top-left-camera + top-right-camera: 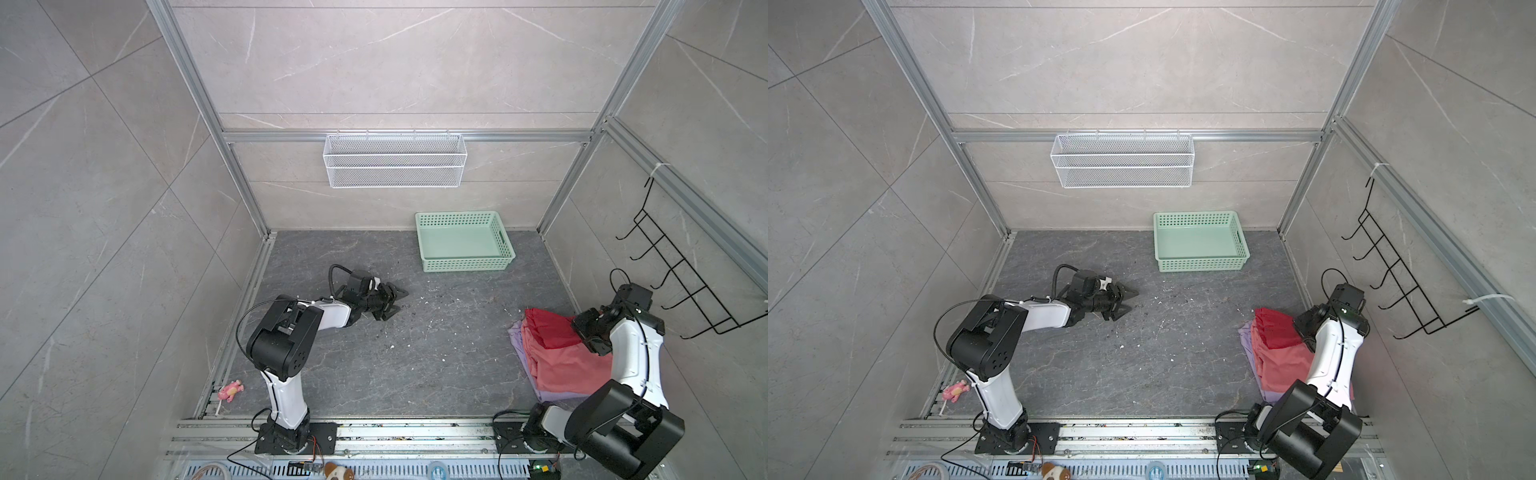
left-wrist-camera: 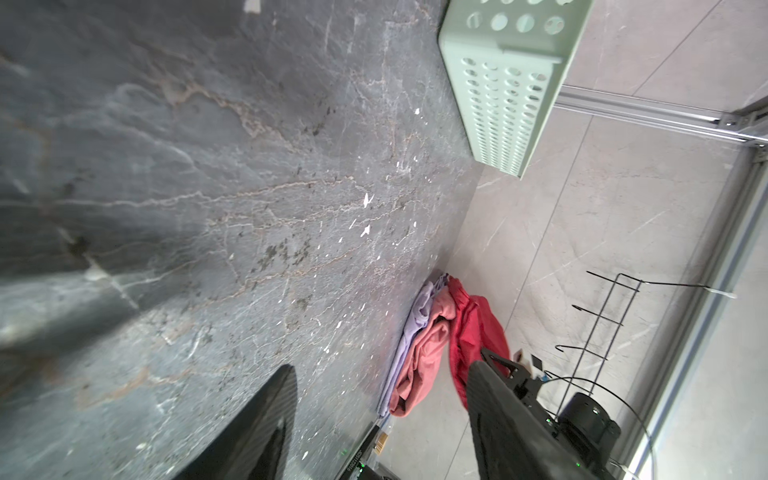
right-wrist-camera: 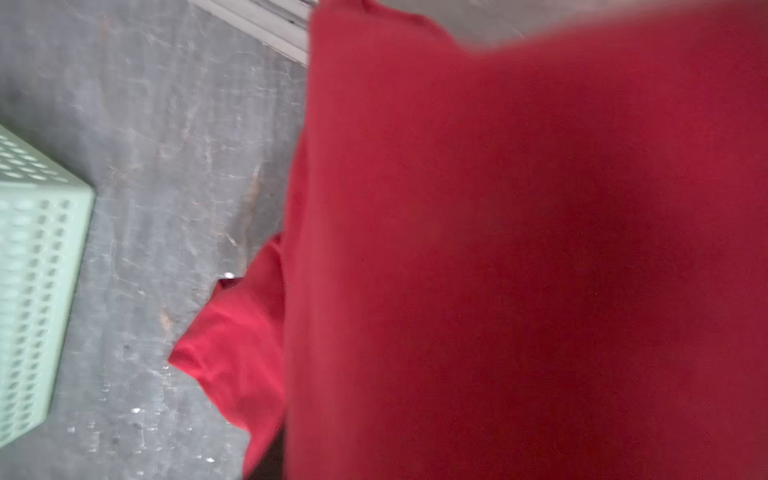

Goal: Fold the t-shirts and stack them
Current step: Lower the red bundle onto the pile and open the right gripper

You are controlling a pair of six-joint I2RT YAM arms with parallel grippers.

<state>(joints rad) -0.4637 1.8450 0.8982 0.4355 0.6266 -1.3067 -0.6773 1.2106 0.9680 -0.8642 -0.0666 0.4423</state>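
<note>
The blurred red shirt [image 3: 498, 249] is filling the right wrist view and hiding the jaws of the right gripper [image 1: 592, 336], while the pink shirt [image 1: 565, 365] is covering most of the lavender shirt [image 1: 516, 334].

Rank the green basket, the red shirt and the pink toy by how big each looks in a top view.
1. green basket
2. red shirt, partly hidden, so its full size is unsure
3. pink toy
</note>
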